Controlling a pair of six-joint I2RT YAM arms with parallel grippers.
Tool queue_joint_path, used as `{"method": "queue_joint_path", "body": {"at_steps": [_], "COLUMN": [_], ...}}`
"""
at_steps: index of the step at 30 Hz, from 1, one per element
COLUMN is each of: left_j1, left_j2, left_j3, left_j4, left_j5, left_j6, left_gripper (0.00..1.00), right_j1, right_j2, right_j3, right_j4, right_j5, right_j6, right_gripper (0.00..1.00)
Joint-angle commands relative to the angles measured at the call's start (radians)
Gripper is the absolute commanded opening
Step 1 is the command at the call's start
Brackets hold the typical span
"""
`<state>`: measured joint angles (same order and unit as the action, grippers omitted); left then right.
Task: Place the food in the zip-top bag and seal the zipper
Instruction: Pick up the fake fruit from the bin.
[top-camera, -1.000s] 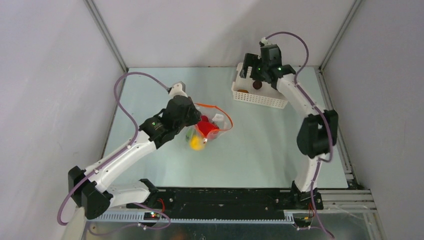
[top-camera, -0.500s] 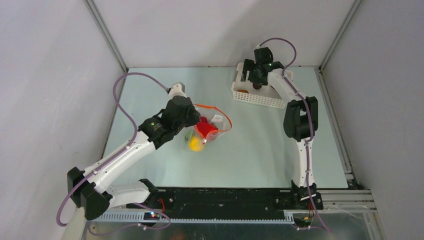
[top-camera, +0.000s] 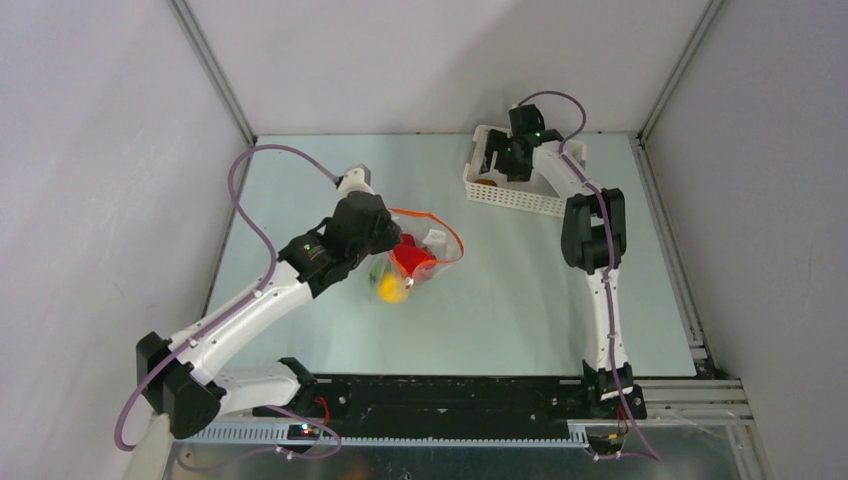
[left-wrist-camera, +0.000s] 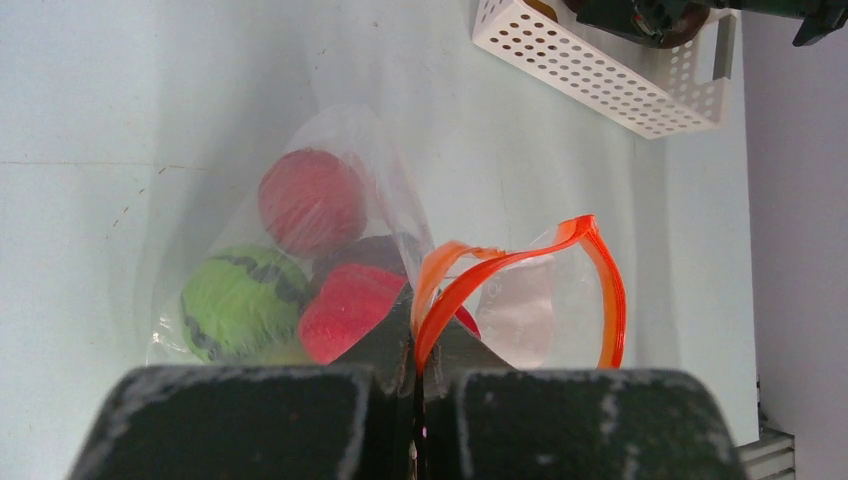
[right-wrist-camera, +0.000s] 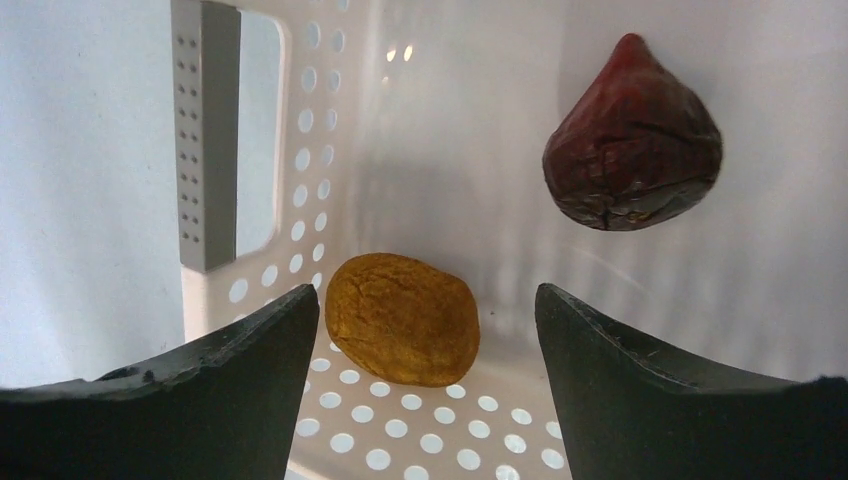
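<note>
The left gripper (left-wrist-camera: 415, 372) is pinching the zipper (left-wrist-camera: 602, 280), jaws fully closed on the orange-red strip, which is looping out to the right of the fingers. The bag (left-wrist-camera: 345, 135) is sagging from that grip onto the table (left-wrist-camera: 100, 80), mouth gaping, near the table's middle. Inside it a red ball (left-wrist-camera: 310, 200), a green ball (left-wrist-camera: 240, 300), a bright red piece (left-wrist-camera: 350, 312) and a dark one (left-wrist-camera: 378, 250) are bunching together. The right gripper (right-wrist-camera: 427, 310) is hanging inside the basket (right-wrist-camera: 205, 130) at the far right corner, jaws spread wide and gripping nothing. Its fingers are straddling an ochre fruit (right-wrist-camera: 405, 318) on the basket floor. Whether the left finger is touching it, I cannot tell. A maroon fruit (right-wrist-camera: 633, 140) is lying beyond, apart.
</note>
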<state>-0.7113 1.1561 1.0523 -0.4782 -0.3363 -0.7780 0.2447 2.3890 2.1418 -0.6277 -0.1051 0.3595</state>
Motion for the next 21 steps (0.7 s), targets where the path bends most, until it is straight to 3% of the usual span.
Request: {"method": "queue_joint_path", "body": {"at_steps": [1,10,21], "left_j1": [0.007,0.006,0.007], "left_j2": [0.000,0.019,0.035], "left_j3": [0.007,0.011,0.015], "left_j4": [0.031,0.029,0.028], "left_j5": [-0.009,-0.004,-0.009], "left_j6": [-0.001,-0.007,-0.007], "left_gripper": [0.00,0.00,0.00], "right_j1": [0.003,0.013,0.025], "right_j2": [0.026,0.103,0.115], "right_j3": [0.060,0.146,0.142], "right_j4": [-0.004,-0.049,-0.154], "right_j5": [-0.050,-0.054,0.050], "right_j6": [0.004,-0.022,-0.091], "right_gripper": [0.83,0.82,0.79]}}
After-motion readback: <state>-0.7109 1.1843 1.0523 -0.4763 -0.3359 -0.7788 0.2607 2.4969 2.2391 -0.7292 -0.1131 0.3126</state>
